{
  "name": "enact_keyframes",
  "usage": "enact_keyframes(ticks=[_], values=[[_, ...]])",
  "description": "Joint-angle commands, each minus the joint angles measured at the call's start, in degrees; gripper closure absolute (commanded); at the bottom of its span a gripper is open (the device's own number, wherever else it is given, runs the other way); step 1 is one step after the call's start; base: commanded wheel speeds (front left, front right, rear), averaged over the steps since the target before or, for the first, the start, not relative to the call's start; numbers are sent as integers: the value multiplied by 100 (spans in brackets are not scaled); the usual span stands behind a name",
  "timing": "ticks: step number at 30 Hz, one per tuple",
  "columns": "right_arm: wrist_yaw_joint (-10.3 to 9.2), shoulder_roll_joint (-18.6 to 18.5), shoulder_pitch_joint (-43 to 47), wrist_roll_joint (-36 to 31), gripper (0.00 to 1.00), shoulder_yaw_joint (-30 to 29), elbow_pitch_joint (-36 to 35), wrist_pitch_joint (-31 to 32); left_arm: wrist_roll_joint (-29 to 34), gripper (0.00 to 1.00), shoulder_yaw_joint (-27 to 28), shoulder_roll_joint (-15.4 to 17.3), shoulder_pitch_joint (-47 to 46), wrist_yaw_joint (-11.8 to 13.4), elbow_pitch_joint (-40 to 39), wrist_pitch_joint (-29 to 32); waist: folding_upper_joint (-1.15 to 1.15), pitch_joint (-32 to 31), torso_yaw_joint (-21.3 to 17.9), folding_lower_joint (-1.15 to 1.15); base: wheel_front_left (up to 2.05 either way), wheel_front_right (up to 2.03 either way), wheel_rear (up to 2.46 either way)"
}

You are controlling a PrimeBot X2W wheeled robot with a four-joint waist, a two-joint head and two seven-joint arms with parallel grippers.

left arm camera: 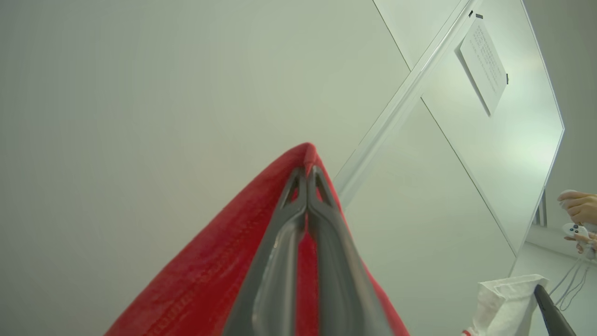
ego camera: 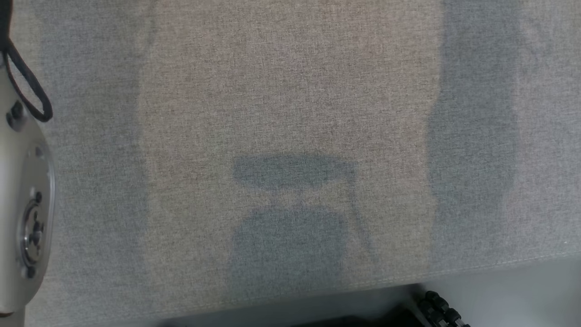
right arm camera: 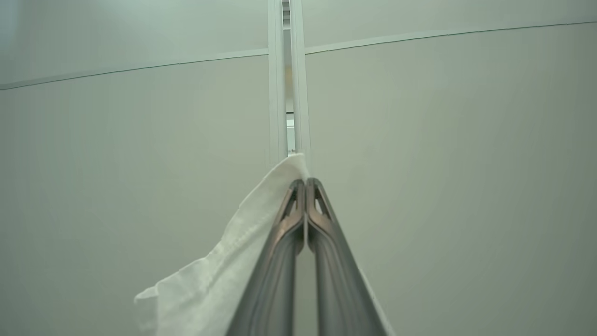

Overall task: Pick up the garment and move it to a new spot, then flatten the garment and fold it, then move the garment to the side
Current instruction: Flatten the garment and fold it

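Hanging pinched in left gripper (left arm camera: 307, 176): garment (left arm camera: 210, 280)

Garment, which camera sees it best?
The left wrist view: the garment's red cloth, stitching clear, is pinched in the left end effector, white cloth further off. The right wrist view gives a white corner in the right end effector. The head view gives a grey surface with shadows.

The grey fabric surface (ego camera: 290, 91) is open across its middle — free passage. The left forearm (ego camera: 22, 190) and a looped dark cable (ego camera: 29, 91) crowd its left edge; a ribbed black hose (ego camera: 442, 309) sits below its near edge. Past the left gripper (left arm camera: 307, 175), draped in the garment (left arm camera: 210, 270), a person's hands (left arm camera: 578, 207) with a controller (left arm camera: 572, 229) stand well apart.
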Motion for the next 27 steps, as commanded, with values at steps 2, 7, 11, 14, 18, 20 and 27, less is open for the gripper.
enact_keyframes(ticks=[2, 7, 11, 14, 18, 20, 27], values=[[0, 26, 192, 67, 100, 161, 114, -10, 23, 100, -1, 40, 226, -22, 10, -27, 0, 95, -30, -1, 0, 0, 0], [0, -35, 500, 283, 100, 727, 208, -11, 14, 100, -70, 92, 570, -43, 36, -17, 0, 258, -59, -1, 0, 0, 0], [0, -243, 991, 725, 100, 1269, 256, 207, -51, 100, -159, 162, 1050, -62, 39, 104, 0, 174, -62, -1, 0, 0, 0], [0, -448, 1521, 1218, 100, 1796, 73, 666, -150, 100, -237, 239, 1537, -69, -71, 266, 0, 26, -55, -1, 0, 0, 0], [-1, -912, 2366, 1974, 100, 2479, -590, 1411, -225, 100, -296, 348, 2320, -55, -404, 382, 0, -274, -7, -1, 0, 0, 0], [-1, -1197, 2821, 2292, 100, 2711, -1074, 1786, -295, 100, -284, 395, 2796, 24, -670, 454, 0, -452, 21, -1, 0, 0, 0], [-1, -2028, 4546, 3018, 100, 2775, -2550, 2987, -482, 100, -321, 449, 4708, 465, -1991, 710, 0, -1220, 188, -1, 0, 0, 0]])
